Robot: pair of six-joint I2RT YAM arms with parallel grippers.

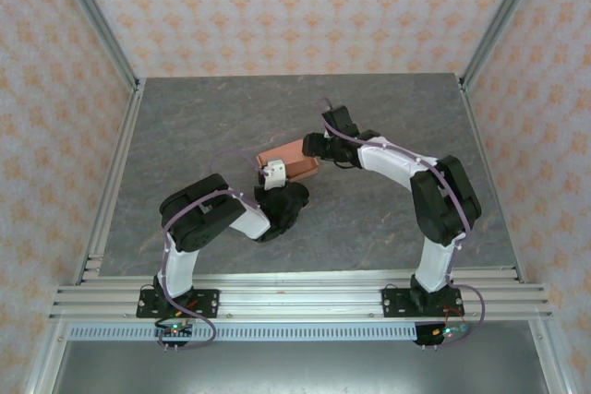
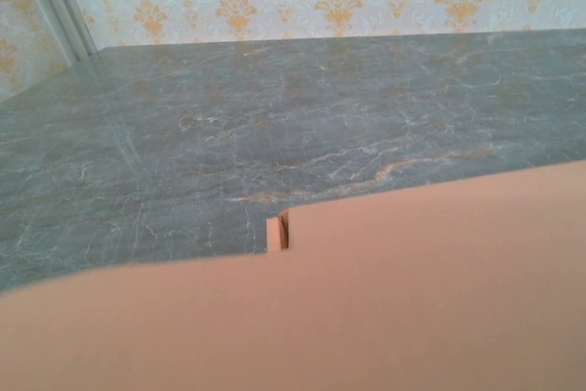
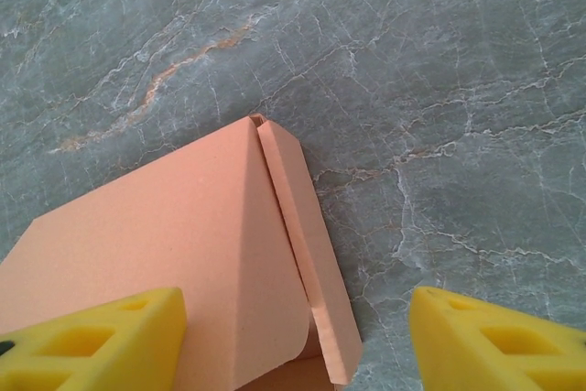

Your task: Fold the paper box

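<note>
The salmon-orange paper box (image 1: pixel 290 157) lies mid-table, partly folded, with a lid panel over it and a side wall (image 3: pixel 307 244) standing along its right edge. My right gripper (image 3: pixel 295 318) is open just above the box's right end. Its left yellow finger (image 3: pixel 101 341) is over the lid panel (image 3: pixel 165 244), the right one (image 3: pixel 494 341) over bare table. My left gripper (image 1: pixel 274 175) is at the box's near-left side. In the left wrist view the box (image 2: pixel 366 309) covers the lower half and hides the fingers. A small slot (image 2: pixel 278 231) shows in its top edge.
The grey marbled table (image 1: pixel 203 126) is walled by patterned panels and aluminium rails (image 1: pixel 111 173) on the left, right and back. Both arms bend inward toward the middle, their wrists close together beside the box.
</note>
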